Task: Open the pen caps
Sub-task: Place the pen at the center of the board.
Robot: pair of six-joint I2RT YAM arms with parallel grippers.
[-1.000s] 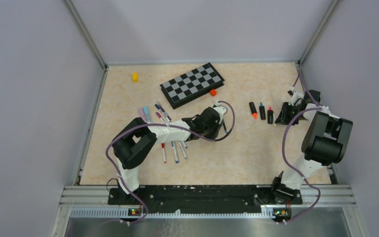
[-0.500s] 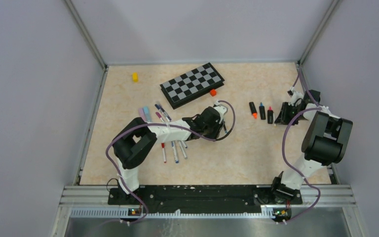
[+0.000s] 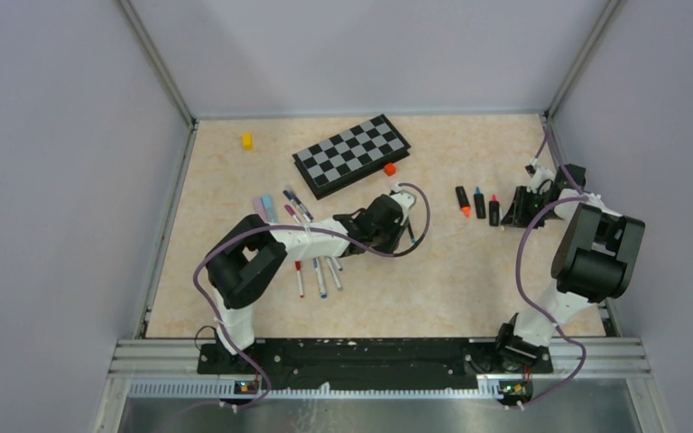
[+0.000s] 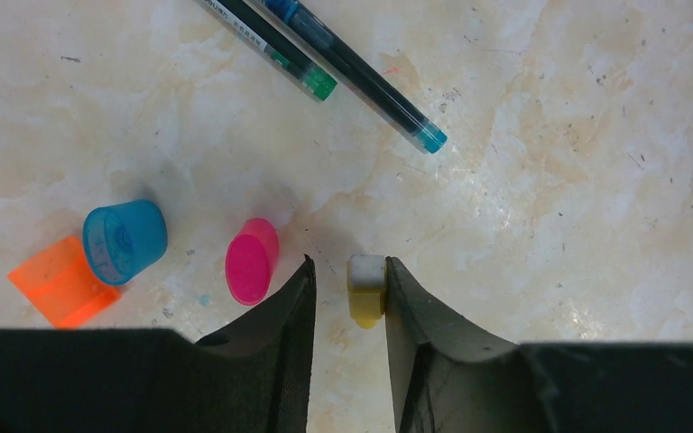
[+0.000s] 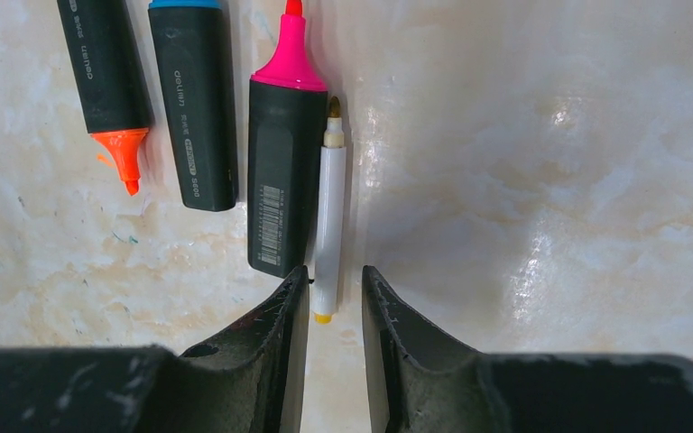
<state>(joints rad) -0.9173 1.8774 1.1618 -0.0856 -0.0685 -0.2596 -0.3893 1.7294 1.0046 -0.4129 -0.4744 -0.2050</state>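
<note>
- Firstly, left jaws: part open, gripping nothing; yellow cap [image 4: 366, 290] lies on the surface [image 4: 559, 198] between them.
- Pink cap [image 4: 252, 262], blue cap [image 4: 124, 241] and orange cap [image 4: 59, 281] lie loose just beside.
- Right jaws: narrowly parted, straddling the tail of an uncapped white pen [image 5: 328, 216], not clamped.
- Pink highlighter [image 5: 281, 171] touches the pen; blue highlighter [image 5: 194, 108] and orange highlighter [image 5: 108, 72] lie beyond.

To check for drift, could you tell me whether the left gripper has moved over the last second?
No. In the top view the left gripper sits at the same spot below the chessboard as before.
</note>
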